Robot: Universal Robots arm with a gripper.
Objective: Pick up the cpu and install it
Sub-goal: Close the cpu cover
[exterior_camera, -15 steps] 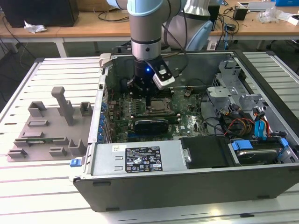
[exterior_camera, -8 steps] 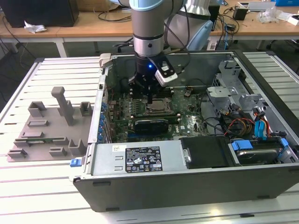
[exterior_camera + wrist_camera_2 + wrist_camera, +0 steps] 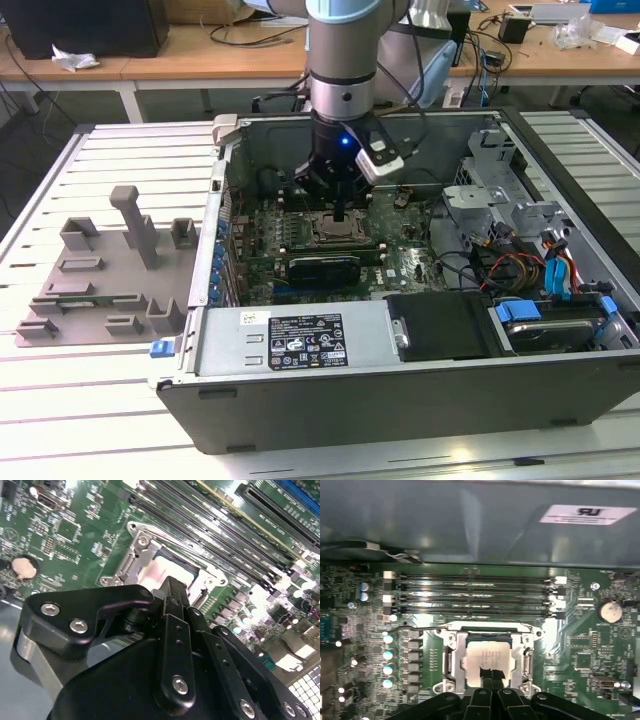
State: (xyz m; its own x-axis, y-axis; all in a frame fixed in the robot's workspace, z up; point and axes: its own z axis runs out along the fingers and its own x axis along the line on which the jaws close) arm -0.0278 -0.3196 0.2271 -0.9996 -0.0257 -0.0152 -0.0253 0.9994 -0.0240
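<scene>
We see the gripper (image 3: 490, 673) lowered inside the open computer case (image 3: 300, 395). Its fingers are pressed together into one narrow tip and pinch nothing. That tip stands over the cpu (image 3: 487, 656), at or just above its pale metal top; we cannot tell whether it touches.

The cpu lies flat inside the socket frame (image 3: 451, 655) on the motherboard (image 3: 580, 645), square to the frame, with the memory slots (image 3: 475, 592) just beside the socket. We judge that the chip is already seated. The closed tip seems to be held near the middle of one edge so that any press falls straight down and the chip sits level on its contacts. The frame's opening leaves the chip's top bare, which gives the tip room to reach it.

In the exterior view the grey fixture tray (image 3: 100, 285) lies on the slatted table (image 3: 60, 420), well apart from the socket, outside the case at the exterior view's left.
</scene>
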